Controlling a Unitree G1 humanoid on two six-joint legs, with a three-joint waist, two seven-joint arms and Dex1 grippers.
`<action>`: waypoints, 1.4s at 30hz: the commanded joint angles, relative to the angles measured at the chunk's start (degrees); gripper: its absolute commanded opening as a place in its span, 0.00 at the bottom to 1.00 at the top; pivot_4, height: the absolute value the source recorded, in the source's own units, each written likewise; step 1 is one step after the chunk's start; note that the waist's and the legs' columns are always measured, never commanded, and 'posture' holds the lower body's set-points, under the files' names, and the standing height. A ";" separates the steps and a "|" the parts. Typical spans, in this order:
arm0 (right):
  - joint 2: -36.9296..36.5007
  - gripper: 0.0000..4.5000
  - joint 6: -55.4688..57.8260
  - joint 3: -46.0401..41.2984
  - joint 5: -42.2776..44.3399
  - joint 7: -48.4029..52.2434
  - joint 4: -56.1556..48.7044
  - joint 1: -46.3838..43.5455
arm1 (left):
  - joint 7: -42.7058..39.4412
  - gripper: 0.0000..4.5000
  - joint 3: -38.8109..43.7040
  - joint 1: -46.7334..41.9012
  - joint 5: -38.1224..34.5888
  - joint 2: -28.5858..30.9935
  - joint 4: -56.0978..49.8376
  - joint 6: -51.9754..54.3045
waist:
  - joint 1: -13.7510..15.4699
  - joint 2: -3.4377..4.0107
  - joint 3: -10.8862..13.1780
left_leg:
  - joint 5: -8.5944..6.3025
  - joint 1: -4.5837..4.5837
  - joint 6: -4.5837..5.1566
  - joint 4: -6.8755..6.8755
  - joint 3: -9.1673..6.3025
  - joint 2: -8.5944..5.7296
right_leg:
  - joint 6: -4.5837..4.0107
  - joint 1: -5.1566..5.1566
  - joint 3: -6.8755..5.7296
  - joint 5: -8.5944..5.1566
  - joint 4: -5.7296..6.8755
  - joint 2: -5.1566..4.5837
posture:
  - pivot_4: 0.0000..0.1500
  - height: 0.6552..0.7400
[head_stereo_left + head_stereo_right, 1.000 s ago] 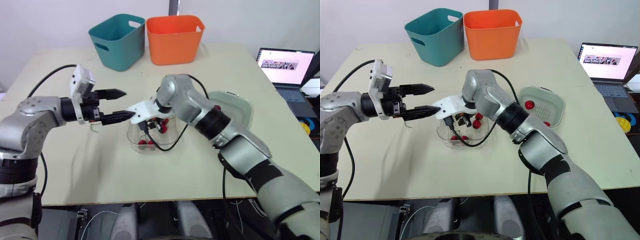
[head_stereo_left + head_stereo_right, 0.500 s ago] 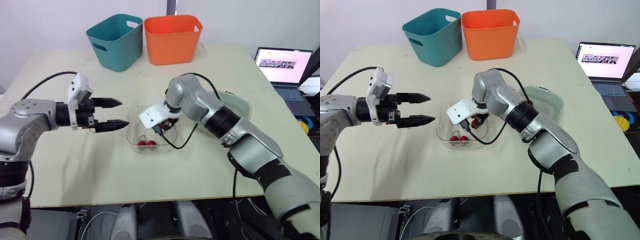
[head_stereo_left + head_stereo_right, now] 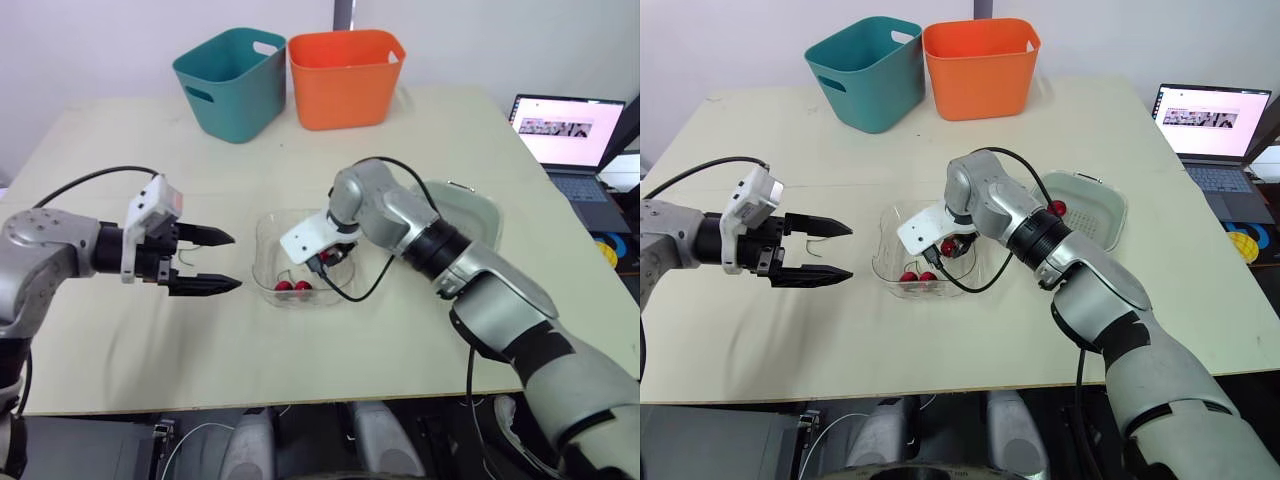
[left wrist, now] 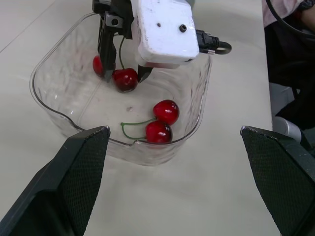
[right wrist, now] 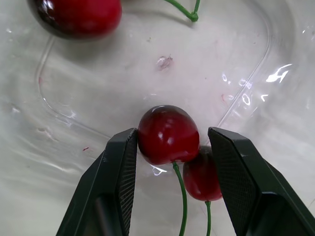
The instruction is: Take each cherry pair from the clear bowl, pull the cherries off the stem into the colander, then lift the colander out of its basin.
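I see the clear bowl (image 3: 262, 250) mid-table (image 3: 400, 340), cherry pairs (image 3: 292, 288) inside; the colander (image 3: 1092, 218) sits just right of it, left bin (image 3: 232, 85) and right bin (image 3: 345, 78) behind, laptop (image 3: 570, 135) far right.

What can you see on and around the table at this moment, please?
table: one, beige, under everything
teal bin: one, teal, far edge
orange bin: one, orange, beside the teal bin
laptop: one, dark, open, past the table's right edge
clear bowl: one, transparent, mid-table
cherry pairs: two, red, green stems, in the bowl; loose pair, reached pair
colander: one, pale, in its basin, right of the bowl
single cherries: two, red, in the colander
basin: one, pale green
left gripper: black, open, left of the bowl
right gripper: black, in the bowl
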 commanded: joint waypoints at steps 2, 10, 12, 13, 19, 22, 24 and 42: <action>0.37 0.28 -0.55 -0.55 -0.45 0.51 -1.17 -0.29 | -1.33 1.00 2.66 1.25 0.43 1.24 0.28 -2.28 | -0.04 0.00 0.00 | 0.00 0.00 0.00 0.00 0.00 0.00 | 0.00 0.00 0.00 0.00 0.00 0.00 | 1.00 1.00; 1.68 0.25 2.81 -3.62 2.35 2.64 -5.75 -2.30 | -5.23 1.00 2.71 3.76 3.55 2.40 5.61 -7.70 | -0.03 0.01 0.00 | 0.00 0.00 0.00 -0.01 0.01 0.00 | -0.01 -0.01 0.00 -0.01 0.00 0.00 | 1.00 1.00; 3.42 0.25 5.29 -4.80 3.76 2.93 -7.86 -2.71 | -6.12 1.00 2.61 3.95 4.46 2.53 7.57 -9.08 | -0.10 0.01 0.01 | 0.00 0.00 0.00 -0.01 0.00 0.01 | -0.02 -0.03 0.00 -0.01 0.01 0.01 | 1.00 1.00; 4.10 0.25 6.22 -4.99 4.05 2.97 -8.59 -2.58 | -6.42 1.00 2.53 3.82 4.83 2.50 8.35 -9.51 | -0.10 0.01 0.01 | 0.00 0.00 0.00 -0.01 0.01 0.01 | -0.02 -0.05 0.00 0.00 0.03 0.01 | 1.00 1.00; 6.85 0.25 10.18 -4.44 4.23 1.76 -9.04 -0.98 | -6.35 1.00 2.50 3.55 5.19 2.05 8.16 -9.26 | 0.23 0.00 0.00 | 0.00 -0.01 0.00 0.01 -0.01 0.02 | -0.04 -0.01 -0.04 -0.03 0.04 -0.01 | 1.00 1.00; 6.95 0.40 9.74 -4.01 3.72 0.43 -7.19 -0.74 | -5.46 1.00 2.68 3.60 5.04 1.50 7.22 -8.76 | 0.08 0.00 0.00 | 0.00 -0.02 0.00 0.01 0.00 0.02 | -0.05 -0.01 -0.05 -0.03 0.03 -0.01 | 1.00 1.00; 6.43 0.51 9.55 -3.99 3.72 0.40 -6.55 -0.68 | -4.88 1.00 2.77 3.50 4.81 1.26 6.62 -8.29 | 0.05 0.00 0.00 | 0.00 -0.01 0.00 -0.01 -0.01 0.02 | -0.05 -0.02 -0.05 -0.03 0.04 0.00 | 1.00 1.00; 4.01 0.83 34.16 -14.67 15.20 1.10 -6.36 -2.41 | -2.23 1.00 1.37 -0.68 4.01 -0.14 4.70 -4.52 | 0.04 0.00 0.00 | 0.00 -0.02 0.00 0.00 -0.01 0.02 | -0.05 -0.03 -0.04 -0.02 0.04 0.00 | 1.00 1.00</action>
